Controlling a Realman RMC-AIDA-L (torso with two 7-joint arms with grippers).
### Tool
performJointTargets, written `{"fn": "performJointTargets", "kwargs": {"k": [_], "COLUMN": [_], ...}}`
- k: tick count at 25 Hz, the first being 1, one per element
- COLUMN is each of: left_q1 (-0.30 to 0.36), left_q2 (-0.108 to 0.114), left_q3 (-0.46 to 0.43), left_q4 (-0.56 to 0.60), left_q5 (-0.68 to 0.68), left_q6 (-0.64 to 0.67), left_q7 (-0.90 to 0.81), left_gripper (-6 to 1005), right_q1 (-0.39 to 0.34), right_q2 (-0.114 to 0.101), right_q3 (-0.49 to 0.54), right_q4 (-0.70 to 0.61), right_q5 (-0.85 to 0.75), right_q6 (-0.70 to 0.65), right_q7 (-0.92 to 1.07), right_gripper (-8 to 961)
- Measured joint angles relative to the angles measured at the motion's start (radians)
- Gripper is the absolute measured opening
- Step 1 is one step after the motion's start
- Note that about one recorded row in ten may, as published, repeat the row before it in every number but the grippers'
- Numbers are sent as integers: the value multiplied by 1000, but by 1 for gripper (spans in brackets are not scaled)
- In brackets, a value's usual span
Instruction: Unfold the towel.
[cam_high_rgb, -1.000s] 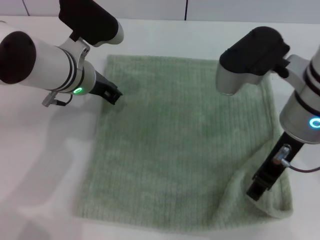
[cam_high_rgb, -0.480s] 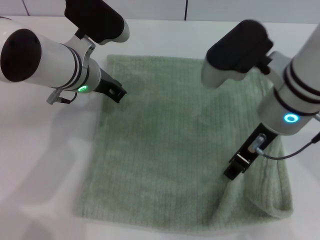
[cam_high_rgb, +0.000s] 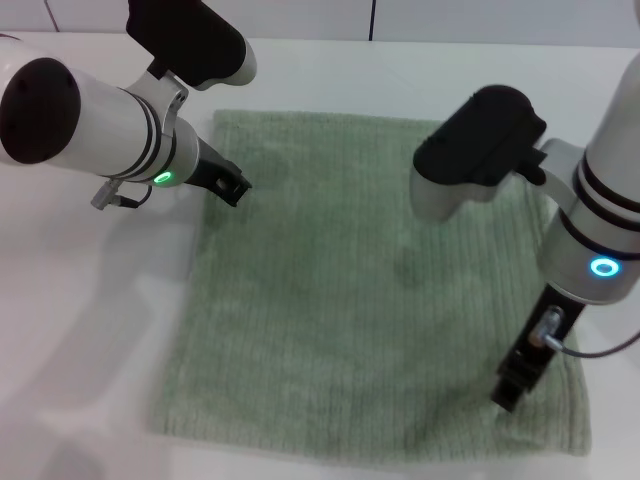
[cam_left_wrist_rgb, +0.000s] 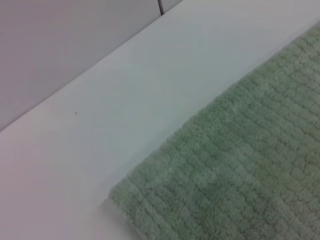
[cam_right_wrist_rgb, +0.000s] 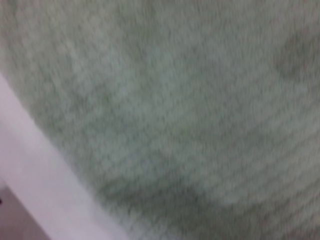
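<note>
Your towel (cam_high_rgb: 350, 290) lies spread nearly flat on the white table (cam_high_rgb: 80, 330), so the unfolding looks all but done; only a slight ruffle remains at its near right corner. The right gripper (cam_high_rgb: 510, 392) hangs over that corner, the left gripper (cam_high_rgb: 232, 188) at the towel's far left edge. The left claw is shut; I cannot tell the right one's state. No writing or label is readable.
</note>
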Motion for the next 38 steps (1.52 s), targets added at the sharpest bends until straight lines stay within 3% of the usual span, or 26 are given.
{"fn": "performJointTargets", "kwargs": {"k": [7, 12, 13, 17, 19, 20, 21, 22, 23, 24, 25, 26, 27, 28, 29, 30, 31, 33, 34, 35, 36, 38], "left_q1": [-4, 9, 19, 46, 86, 140, 140, 223, 223, 266, 353, 353, 400, 459, 459, 495, 495, 514, 516, 516, 513, 507], "left_q2": [1, 2, 2, 2, 2, 2, 2, 1, 1, 1, 0, 0, 0, 1, 1, 1, 1, 1, 0, -2, -3, -3], "left_q3": [3, 1, -2, -21, -42, -52, -52, -56, -56, -59, -63, -63, -64, -59, -59, -44, -44, -19, -5, 5, 17, 31], "left_q4": [-19, -74, -114, -179, -237, -286, -286, -340, -340, -357, -363, -363, -346, -274, -274, -178, -178, -61, 14, 69, 131, 211], "left_q5": [0, 29, 70, 105, 110, 110, 110, 108, 108, 106, 92, 92, 81, 66, 66, 60, 60, 62, 62, 61, 59, 53], "left_q6": [-2, -5, -11, 5, 73, 181, 181, 364, 364, 470, 693, 693, 838, 1076, 1076, 1290, 1290, 1499, 1603, 1674, 1748, 1833], "left_q7": [0, -2, -7, -10, -10, -7, -7, -8, -8, -16, -62, -62, -100, -164, -164, -205, -205, -215, -213, -212, -215, -233], "left_gripper": [1, 1, 1, 2, 2, 2, 2, 2, 2, 2, 2, 2, 2, 2, 3, 3, 3, 3, 3, 3, 26, 71], "right_q1": [-20, -65, -85, -136, -188, -246, -246, -282, -322, -369, -473, -473, -530, -631, -631, -718, -718, -759, -767, -749, -749, -703], "right_q2": [0, 0, 0, -3, -4, -4, -4, -4, -4, -4, -2, -2, -1, 1, 1, 2, 2, -1, -2, -2, -2, -2], "right_q3": [-1, 68, 115, 138, 137, 131, 131, 128, 126, 123, 102, 102, 83, 43, 43, -3, -3, -68, -119, -216, -216, -315], "right_q4": [-19, -172, -251, -362, -425, -459, -459, -472, -485, -497, -521, -521, -527, -513, -513, -457, -457, -367, -291, -120, -120, 71], "right_q5": [-3, 36, 79, 79, 30, -16, -16, -29, -32, -33, -26, -26, -16, 35, 35, 126, 126, 197, 214, 201, 201, 177], "right_q6": [-77, -77, -62, 4, 86, 190, 190, 249, 329, 409, 614, 614, 742, 995, 995, 1257, 1257, 1506, 1675, 1962, 1962, 2265], "right_q7": [3, -3, -10, -28, -53, -83, -83, -100, -127, -157, -224, -224, -270, -362, -362, -456, -456, -537, -584, -636, -636, -645], "right_gripper": [594, 599, 599, 603, 605, 606, 606, 607, 608, 609, 610, 611, 612, 613, 614, 614, 615, 617, 618, 619, 620, 621]}}
